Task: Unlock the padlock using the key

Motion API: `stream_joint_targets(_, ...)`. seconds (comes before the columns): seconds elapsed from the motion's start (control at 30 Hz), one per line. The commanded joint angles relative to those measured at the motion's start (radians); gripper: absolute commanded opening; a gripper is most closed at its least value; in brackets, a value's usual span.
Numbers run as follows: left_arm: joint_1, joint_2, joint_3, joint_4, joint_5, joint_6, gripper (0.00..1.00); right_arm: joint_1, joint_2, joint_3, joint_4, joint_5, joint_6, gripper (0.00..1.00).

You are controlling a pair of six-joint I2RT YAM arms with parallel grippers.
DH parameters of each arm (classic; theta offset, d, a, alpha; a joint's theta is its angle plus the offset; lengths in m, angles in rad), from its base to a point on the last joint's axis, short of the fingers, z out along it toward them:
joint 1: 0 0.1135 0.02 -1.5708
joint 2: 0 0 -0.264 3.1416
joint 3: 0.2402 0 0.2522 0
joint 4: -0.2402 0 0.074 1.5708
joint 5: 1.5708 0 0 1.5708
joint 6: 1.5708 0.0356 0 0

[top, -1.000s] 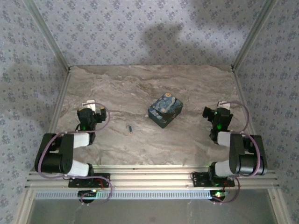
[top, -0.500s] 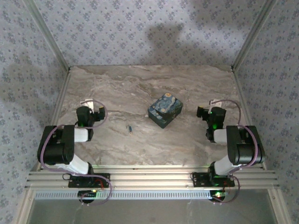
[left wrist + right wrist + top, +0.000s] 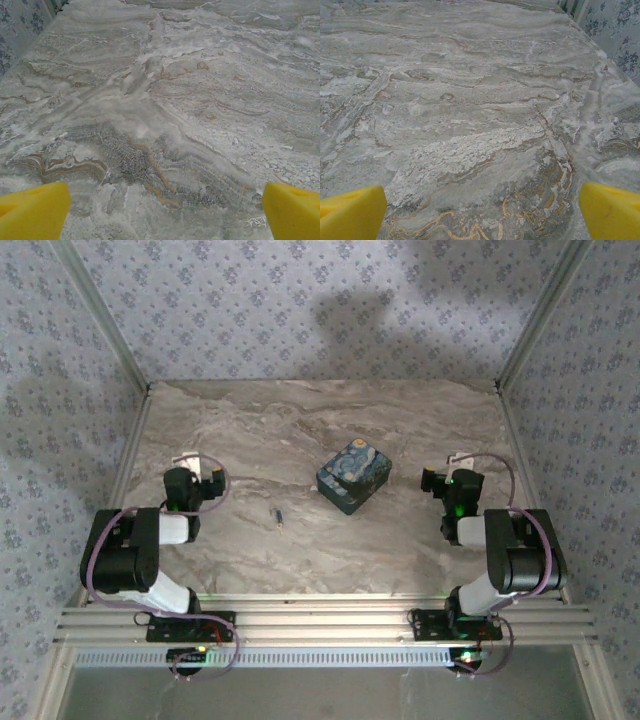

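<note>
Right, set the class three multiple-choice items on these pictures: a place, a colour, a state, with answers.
1. Where is the key relative to the padlock? A. On top of it. B. On the table, left of it, apart. C. Inside it.
2. What colour are the fingertips? A. Red. B. Black. C. Yellow.
3. How do the left gripper and right gripper stand? A. Both open, empty. B. Both shut. C. Left holds the key.
Answers: 1 B, the key lies alone on the marble; 2 C, both wrist views show yellow tips; 3 A, tips wide apart over bare table.
</note>
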Motion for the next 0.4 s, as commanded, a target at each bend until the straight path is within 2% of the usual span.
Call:
stream_joint_targets(0.0, -0.002, -0.005, 0.021, 0.027, 0.02, -0.006, 0.98, 0.004, -0.002, 0.02, 0.014, 0.006, -0.014, 1.0)
stream_joint_targets(0.13, -0.002, -0.005, 0.021, 0.027, 0.02, -0.007, 0.98, 0.009, 0.0, 0.019, 0.016, -0.002, -0.024, 1.0)
stream_joint_targets(0.23, -0.002, -0.005, 0.02, 0.027, 0.02, -0.006, 0.98, -0.001, 0.004, 0.033, -0.011, -0.071, -0.036, 1.0)
stream_joint_targets(0.37, -0.001, -0.005, 0.02, 0.027, 0.02, -0.006, 0.98, -0.011, 0.0, 0.031, -0.012, -0.089, -0.032, 1.0)
